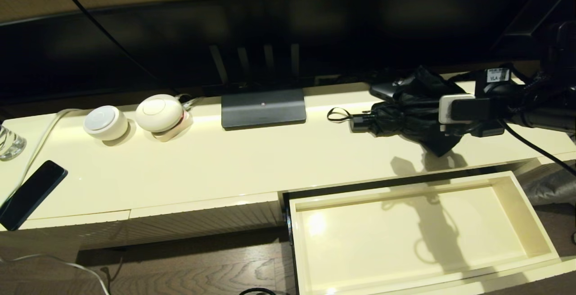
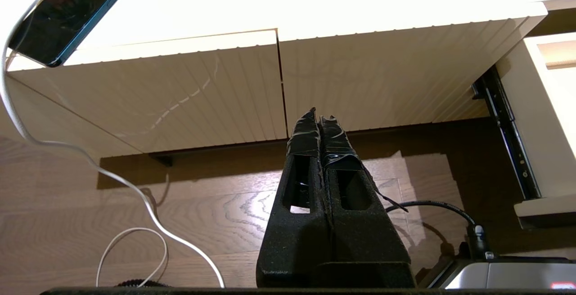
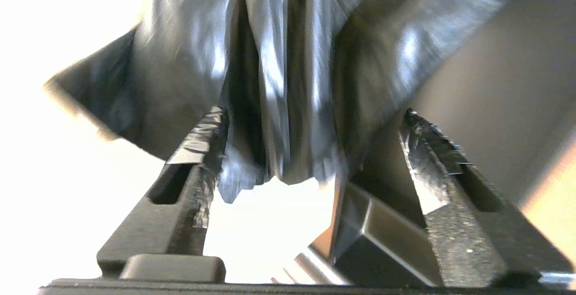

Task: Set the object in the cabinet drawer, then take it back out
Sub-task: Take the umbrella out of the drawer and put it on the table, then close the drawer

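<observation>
black umbrella (image 1: pixel 405 115) lies left-right along counter (image 1: pixel 225 160), handle left, behind empty drawer (image 1: pixel 531 223). right gripper (image 3: pixel 315 151) fingers spread, fabric between them, ungripped. left gripper (image 2: pixel 320 119) closed, parked low.

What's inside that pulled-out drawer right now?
Nothing: the cabinet drawer shows only a bare cream floor with shadows. The umbrella lies on the cabinet top behind it. The drawer's nearest edge runs out of view.

place: looks like a hotel room or living room
clues: glossy cream TV cabinet (image 1: pixel 216 164), TV (image 1: pixel 270 34), wood floor (image 1: pixel 193 272), charging phone (image 1: pixel 30 194)
</observation>
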